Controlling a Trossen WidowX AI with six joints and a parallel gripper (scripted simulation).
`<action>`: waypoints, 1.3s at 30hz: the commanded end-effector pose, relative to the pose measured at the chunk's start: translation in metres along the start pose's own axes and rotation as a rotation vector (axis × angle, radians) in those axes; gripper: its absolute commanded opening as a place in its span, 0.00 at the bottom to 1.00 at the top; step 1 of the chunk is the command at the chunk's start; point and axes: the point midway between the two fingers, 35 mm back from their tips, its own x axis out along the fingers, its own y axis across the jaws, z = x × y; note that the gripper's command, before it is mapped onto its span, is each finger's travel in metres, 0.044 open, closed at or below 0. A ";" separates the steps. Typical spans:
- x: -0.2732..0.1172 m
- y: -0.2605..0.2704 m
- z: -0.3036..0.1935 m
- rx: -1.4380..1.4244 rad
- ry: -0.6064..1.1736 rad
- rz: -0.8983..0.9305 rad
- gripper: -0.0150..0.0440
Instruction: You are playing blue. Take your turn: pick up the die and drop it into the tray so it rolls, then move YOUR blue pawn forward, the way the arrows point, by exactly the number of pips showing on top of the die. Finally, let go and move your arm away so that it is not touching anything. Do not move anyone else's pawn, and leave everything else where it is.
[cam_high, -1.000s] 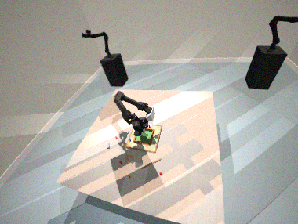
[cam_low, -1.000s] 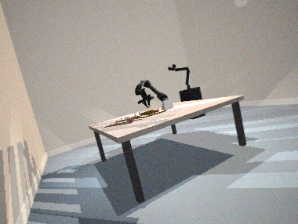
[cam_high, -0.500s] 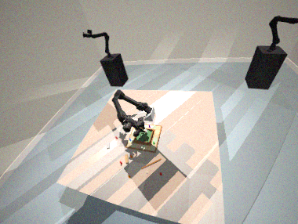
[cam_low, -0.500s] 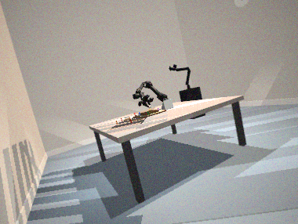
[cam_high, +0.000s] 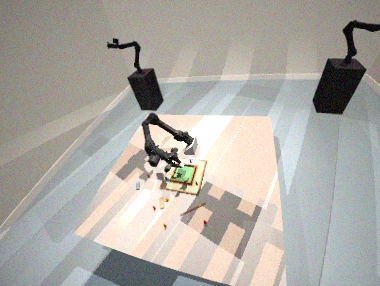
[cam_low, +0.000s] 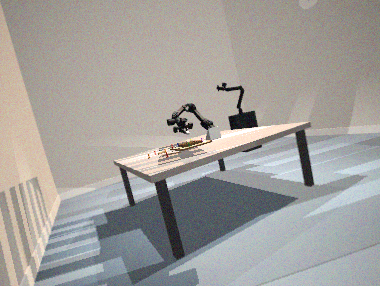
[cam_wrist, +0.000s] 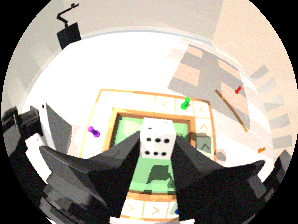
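My gripper (cam_wrist: 156, 136) (cam_high: 179, 164) is shut on the white die (cam_wrist: 158, 131) and holds it up over the green-floored tray. A face with six black pips is toward the wrist camera. The tray's brown rim (cam_wrist: 111, 131) (cam_high: 194, 176) stands inside the cream arrow track of the board (cam_wrist: 135, 100) (cam_high: 201, 175). The blue pawn (cam_high: 167, 178) stands on the track's left side in the top view; only a sliver of it (cam_wrist: 177, 211) shows at the bottom of the wrist view. A green pawn (cam_wrist: 185, 103) (cam_high: 196, 183) and a purple pawn (cam_wrist: 93, 131) (cam_high: 190, 161) stand elsewhere around the tray.
A thin brown stick (cam_high: 193, 209) (cam_wrist: 233, 109), a red piece (cam_high: 205, 222) (cam_wrist: 238, 90), an orange piece (cam_high: 165, 225), a tan block (cam_high: 162, 202) and a grey block (cam_high: 138, 186) lie around the board. Two other arms stand on black pedestals beyond the table.
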 end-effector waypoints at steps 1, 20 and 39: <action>-0.008 0.000 0.002 0.002 -0.006 0.003 0.25; -0.007 0.000 0.001 -0.001 -0.001 -0.001 0.52; 0.013 0.003 0.014 0.015 0.775 0.031 1.00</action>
